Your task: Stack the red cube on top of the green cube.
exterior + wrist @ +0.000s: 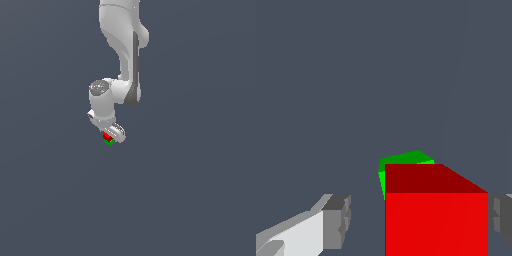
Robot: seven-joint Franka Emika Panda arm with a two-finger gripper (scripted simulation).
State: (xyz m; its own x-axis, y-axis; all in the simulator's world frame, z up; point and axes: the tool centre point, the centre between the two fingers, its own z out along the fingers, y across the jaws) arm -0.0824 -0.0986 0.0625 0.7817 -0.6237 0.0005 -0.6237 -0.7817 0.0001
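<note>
Wrist view shows the claw (pixel 418 220) spread open, gripping nothing, the red cube (pixel 436 220) between its fingers atop the green cube (pixel 406 161), seemingly off-centre, so a brushing finger could topple it.

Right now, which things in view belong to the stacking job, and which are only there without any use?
Belong to the job:
red cube
green cube
gripper

Only there:
gray floor; no other loose things are in view.
</note>
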